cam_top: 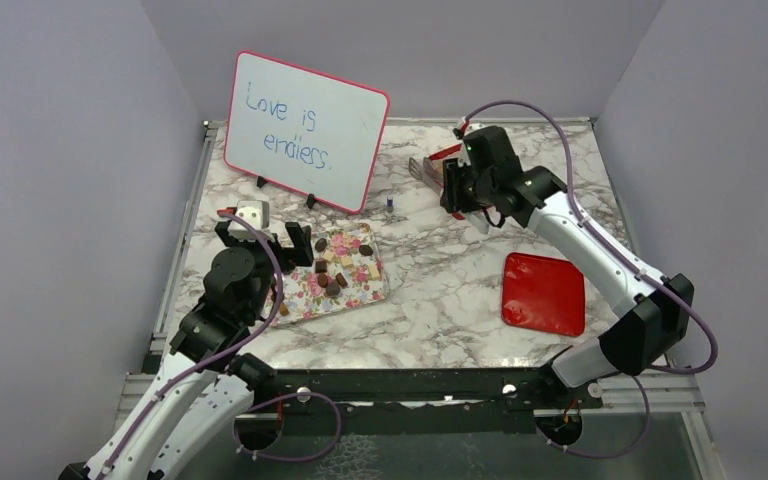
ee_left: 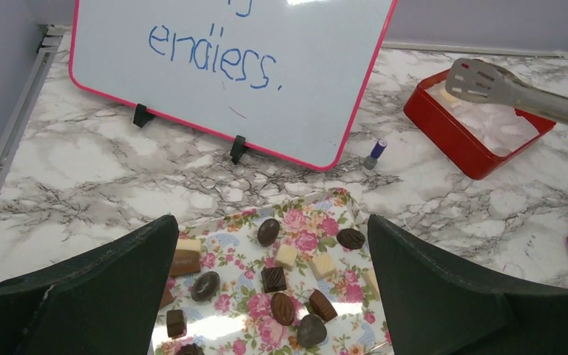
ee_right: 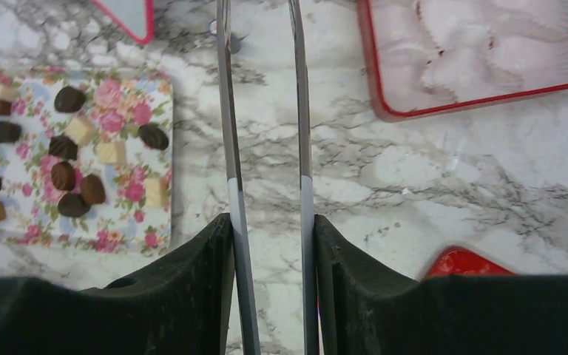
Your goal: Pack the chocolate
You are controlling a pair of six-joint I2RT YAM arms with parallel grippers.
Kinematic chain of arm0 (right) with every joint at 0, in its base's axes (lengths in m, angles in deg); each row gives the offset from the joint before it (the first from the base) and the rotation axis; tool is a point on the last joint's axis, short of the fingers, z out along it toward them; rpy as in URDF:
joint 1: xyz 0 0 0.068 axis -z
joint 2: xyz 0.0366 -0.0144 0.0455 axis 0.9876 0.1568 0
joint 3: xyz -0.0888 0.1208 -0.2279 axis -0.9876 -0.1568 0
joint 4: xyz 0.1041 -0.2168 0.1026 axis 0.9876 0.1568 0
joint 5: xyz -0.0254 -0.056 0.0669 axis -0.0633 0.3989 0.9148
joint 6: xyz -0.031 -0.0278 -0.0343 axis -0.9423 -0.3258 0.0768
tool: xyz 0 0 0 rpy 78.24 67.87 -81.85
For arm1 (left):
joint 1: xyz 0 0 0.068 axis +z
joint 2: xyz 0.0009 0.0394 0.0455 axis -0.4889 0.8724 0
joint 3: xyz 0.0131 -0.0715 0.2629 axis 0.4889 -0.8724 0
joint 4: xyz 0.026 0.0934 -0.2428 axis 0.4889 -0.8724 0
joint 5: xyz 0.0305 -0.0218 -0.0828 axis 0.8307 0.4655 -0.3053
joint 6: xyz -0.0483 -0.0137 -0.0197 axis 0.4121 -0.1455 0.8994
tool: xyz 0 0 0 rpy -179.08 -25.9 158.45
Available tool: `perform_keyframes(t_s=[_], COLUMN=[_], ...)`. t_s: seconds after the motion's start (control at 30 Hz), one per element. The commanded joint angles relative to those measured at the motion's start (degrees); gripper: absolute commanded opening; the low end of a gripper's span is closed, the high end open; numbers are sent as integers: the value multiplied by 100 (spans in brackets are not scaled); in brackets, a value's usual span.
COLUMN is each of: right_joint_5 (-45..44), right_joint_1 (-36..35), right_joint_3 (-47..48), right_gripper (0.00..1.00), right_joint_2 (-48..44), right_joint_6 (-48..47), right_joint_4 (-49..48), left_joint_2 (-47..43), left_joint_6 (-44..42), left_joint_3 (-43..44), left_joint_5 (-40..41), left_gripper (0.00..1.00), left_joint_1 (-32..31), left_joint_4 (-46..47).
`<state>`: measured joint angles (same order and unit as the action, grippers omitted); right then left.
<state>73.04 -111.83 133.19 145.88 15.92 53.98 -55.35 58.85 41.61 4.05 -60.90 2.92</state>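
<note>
Several small chocolates (cam_top: 340,268), dark brown, reddish-brown and pale tan, lie scattered on the pink floral tray (cam_top: 305,305). They also show in the left wrist view (ee_left: 281,279) and the right wrist view (ee_right: 63,176). My left gripper (cam_top: 260,238) is open and empty, its fingers spread over the tray's back left edge. My right gripper (cam_top: 460,190) is shut on metal tongs (ee_right: 231,148), whose two arms stand apart. The tongs' flat head (ee_left: 481,80) hangs just left of the red box with white lining (ee_left: 451,133). I see no chocolate in the tongs.
A whiteboard (cam_top: 305,130) reading "Love is endless" stands at the back left. A small purple bottle (ee_left: 374,154) stands beside it. The red lid (cam_top: 543,293) lies flat at the right. A white block (cam_top: 252,213) sits on my left gripper's wrist.
</note>
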Motion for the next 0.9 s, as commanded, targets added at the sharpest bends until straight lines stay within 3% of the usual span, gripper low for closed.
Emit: perform_keyframes(t_s=[0.0, 0.27, 0.53, 0.87], right_joint_5=[72, -188, -948, -1438], right_joint_1=[-492, -1786, -3134, -3554], right_joint_3=[-271, -797, -673, -456], right_gripper=[43, 41, 41, 41], right_joint_2=[-381, -769, -289, 318], right_joint_6=[324, 1045, 1735, 1946], right_joint_4=[212, 419, 969, 1281], left_joint_2=[-126, -313, -459, -627], left_joint_6=[-63, -49, -11, 39], left_joint_3=[-26, -39, -43, -54], left_joint_5=[245, 444, 560, 581], left_gripper=[99, 99, 99, 99], left_joint_1=[-18, -18, -18, -18], left_joint_4=[75, 73, 60, 62])
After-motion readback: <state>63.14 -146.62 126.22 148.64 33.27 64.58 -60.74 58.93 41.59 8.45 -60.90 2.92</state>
